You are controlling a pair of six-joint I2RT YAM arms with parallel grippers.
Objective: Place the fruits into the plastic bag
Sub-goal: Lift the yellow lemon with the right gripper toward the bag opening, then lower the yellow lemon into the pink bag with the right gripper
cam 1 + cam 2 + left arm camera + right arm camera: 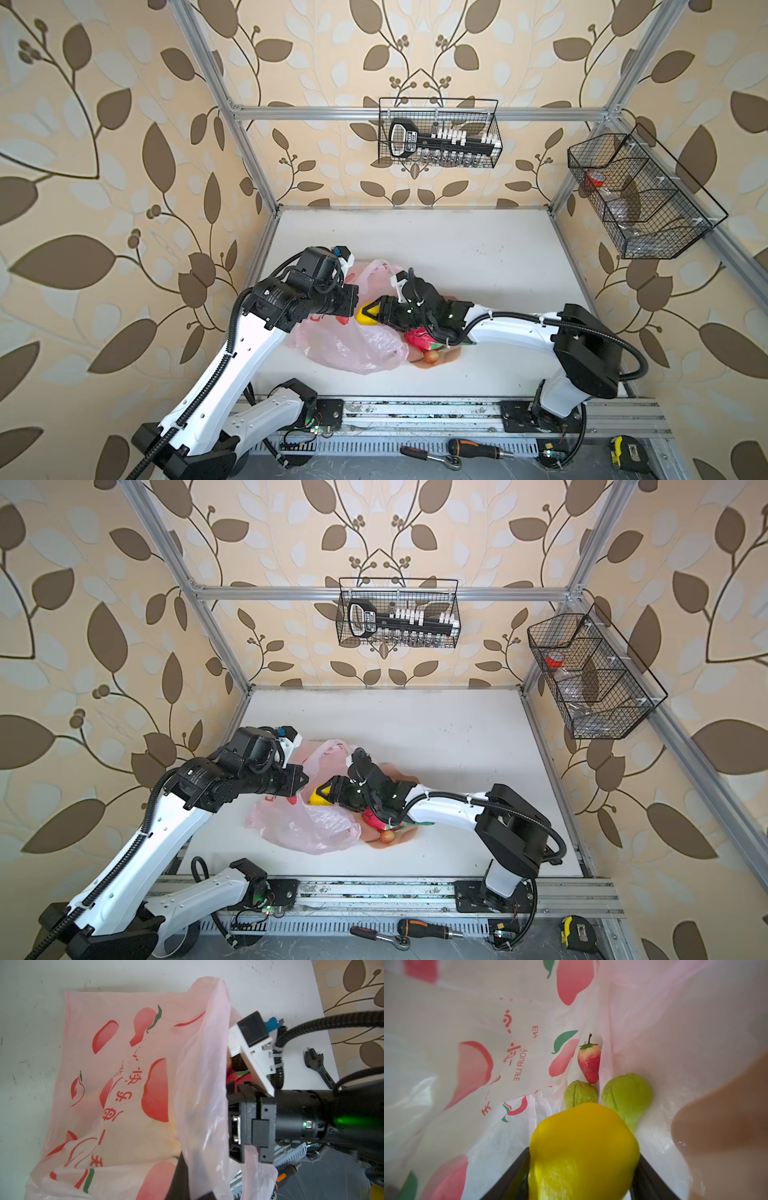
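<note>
Left gripper point(354, 300) was seen fully closed, pinched on the rim of the plastic bag point(353, 347). Right gripper point(584, 1155) was clamped partway open on the lemon point(583, 1138), inside the bag mouth. A strawberry point(588, 1064), a green pear point(579, 1094) and a second pear point(627, 1093) were seen deeper inside. The dragon fruit point(417, 338) was seen on the plate point(451, 355), at the bag's 3 o'clock.

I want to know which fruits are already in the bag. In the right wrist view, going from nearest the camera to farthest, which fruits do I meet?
lemon → larger green pear beside smaller green pear → strawberry, with the plastic bag around them.
</note>
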